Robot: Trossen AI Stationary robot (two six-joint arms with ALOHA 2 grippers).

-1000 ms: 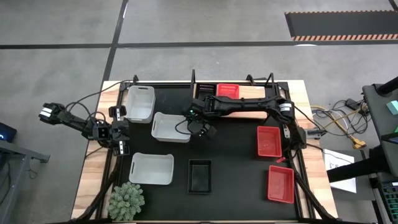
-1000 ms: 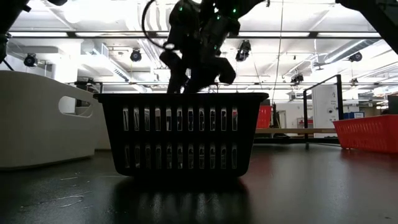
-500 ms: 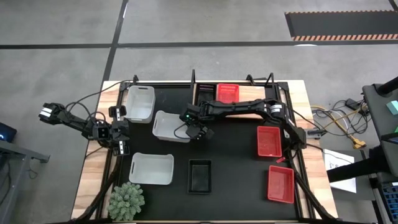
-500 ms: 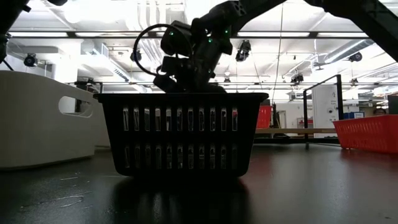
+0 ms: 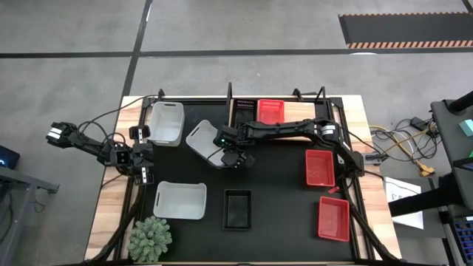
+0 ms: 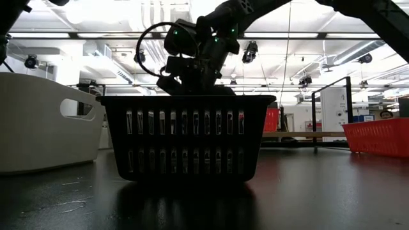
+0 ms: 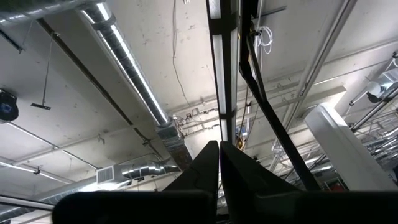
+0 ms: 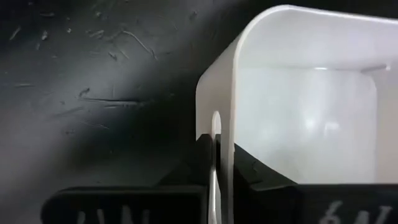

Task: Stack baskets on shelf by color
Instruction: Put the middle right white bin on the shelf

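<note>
Black matting (image 5: 281,192) still carries most baskets. Right gripper (image 5: 224,157) pinches a white basket's (image 5: 202,140) wall; shelf (image 5: 295,111) beyond it holds one red basket (image 5: 270,111). Left gripper (image 5: 142,174) waits clenched, well aside.

The right gripper (image 5: 224,156) is clamped shut mid-table, arm outstretched; the left gripper (image 5: 142,174) rests closed at the left edge.
</note>
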